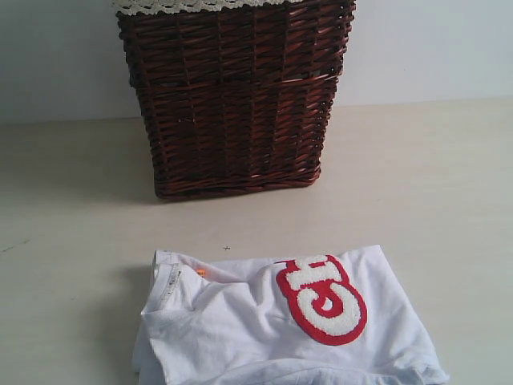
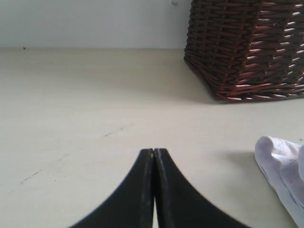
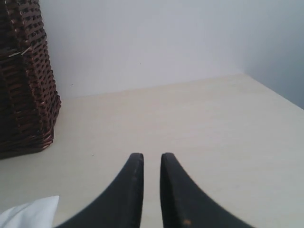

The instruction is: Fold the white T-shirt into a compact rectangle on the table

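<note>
Left gripper [image 2: 153,152] is seen with its two black fingers pressed together, nothing between them, hanging over bare tabletop; right gripper [image 3: 152,156] is seen with its fingers parted by a narrow gap, also empty. Neither gripper is touching cloth, and neither is shown in the exterior view.

White T-shirt [image 1: 280,329] lies on the table [image 1: 433,200] at the near edge of the exterior view, already folded into a rough block, with the fuzzy red-outlined lettering [image 1: 325,301] facing up and a small orange neck tag [image 1: 200,273] at the collar; its nearest edge is cut off by the frame. A brown wicker basket [image 1: 232,104] with a lace-trimmed liner [image 1: 192,6] stands behind it, well apart.

The sides of the block are judged uneven and the collar corner bunched, so tidying may be needed; several faults could arise from this. If only the top layer were pinched, the fold could be pulled open; if the cloth were nudged with joined fingers, the whole shirt could be slid along the smooth table and creased rather than squared. A grasp cannot be made by the left gripper until its fingers are spread; the narrow gap of the right one may be too small for stacked layers. Contact with the basket is judged unlikely.
</note>
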`<action>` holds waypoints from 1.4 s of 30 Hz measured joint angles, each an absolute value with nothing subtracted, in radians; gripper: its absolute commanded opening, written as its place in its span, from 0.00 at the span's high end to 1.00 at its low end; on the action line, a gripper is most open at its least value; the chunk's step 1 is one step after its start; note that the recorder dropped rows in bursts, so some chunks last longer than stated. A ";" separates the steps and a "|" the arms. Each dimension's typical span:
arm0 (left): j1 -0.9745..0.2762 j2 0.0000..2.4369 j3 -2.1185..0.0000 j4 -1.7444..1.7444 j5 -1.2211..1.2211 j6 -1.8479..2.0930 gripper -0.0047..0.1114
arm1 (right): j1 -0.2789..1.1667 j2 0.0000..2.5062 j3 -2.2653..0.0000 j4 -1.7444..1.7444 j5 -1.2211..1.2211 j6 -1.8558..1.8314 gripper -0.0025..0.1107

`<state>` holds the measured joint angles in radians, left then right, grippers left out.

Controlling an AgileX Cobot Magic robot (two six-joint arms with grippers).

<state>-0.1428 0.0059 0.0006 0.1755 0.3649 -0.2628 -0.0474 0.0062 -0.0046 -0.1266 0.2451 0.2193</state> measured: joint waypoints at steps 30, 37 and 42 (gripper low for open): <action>-0.041 0.006 0.001 0.152 0.365 -0.239 0.95 | -0.047 0.006 -0.005 -0.100 0.243 0.219 0.85; -0.041 0.006 0.001 0.046 0.365 -0.169 0.95 | -0.047 0.006 -0.005 -0.100 0.243 0.219 0.85; -0.041 0.006 0.001 0.042 0.365 -0.169 0.95 | -0.047 0.006 -0.005 -0.100 0.243 0.219 0.85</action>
